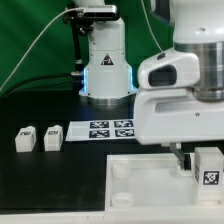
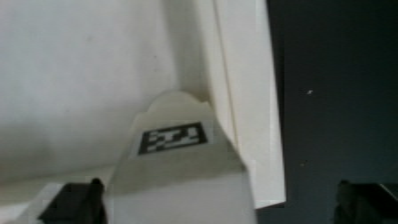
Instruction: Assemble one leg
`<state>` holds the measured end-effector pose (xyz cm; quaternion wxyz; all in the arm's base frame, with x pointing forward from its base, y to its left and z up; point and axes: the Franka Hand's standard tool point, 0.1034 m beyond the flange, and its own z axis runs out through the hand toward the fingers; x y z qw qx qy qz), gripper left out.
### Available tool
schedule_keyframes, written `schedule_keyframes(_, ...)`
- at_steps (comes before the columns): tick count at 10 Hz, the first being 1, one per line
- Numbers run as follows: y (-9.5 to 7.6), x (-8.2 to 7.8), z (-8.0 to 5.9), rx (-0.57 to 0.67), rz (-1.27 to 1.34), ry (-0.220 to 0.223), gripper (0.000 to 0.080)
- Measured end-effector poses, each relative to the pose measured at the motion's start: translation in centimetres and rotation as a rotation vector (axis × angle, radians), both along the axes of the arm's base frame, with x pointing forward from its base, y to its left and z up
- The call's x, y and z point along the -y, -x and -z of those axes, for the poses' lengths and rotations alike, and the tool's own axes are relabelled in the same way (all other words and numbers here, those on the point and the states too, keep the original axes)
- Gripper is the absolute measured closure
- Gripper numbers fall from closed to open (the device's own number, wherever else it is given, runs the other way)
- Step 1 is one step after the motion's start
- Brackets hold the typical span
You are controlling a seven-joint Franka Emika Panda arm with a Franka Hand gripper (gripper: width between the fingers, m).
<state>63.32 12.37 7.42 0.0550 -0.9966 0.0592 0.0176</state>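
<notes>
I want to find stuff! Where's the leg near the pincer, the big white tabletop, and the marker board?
leg [image 1: 209, 166], exterior view, tagged face.
tabletop [image 1: 150, 180], exterior view, bare top surface.
marker board [image 1: 111, 128], exterior view, middle between tags.
</notes>
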Motion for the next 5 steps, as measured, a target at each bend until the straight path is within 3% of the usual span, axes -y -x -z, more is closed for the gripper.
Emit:
schedule_keyframes(1, -0.16, -0.03, 0.0, 0.016, 0.015, 0.001, 0.0151)
schedule_keyframes(2, -0.08, -0.07, 0.05, 0.009, 0.061, 0.002, 0.0277)
schedule_keyframes(3, -0.08, -0.04, 0.07, 0.007, 0.083, 0.002, 0.0277)
schedule_keyframes(4, -0.03, 0.1, 0.13, -0.006, 0.18, 0.006, 0.0416)
schedule_keyframes(5, 0.04, 0.51, 0.23, -0.023, 0.294, 0.014, 0.0487)
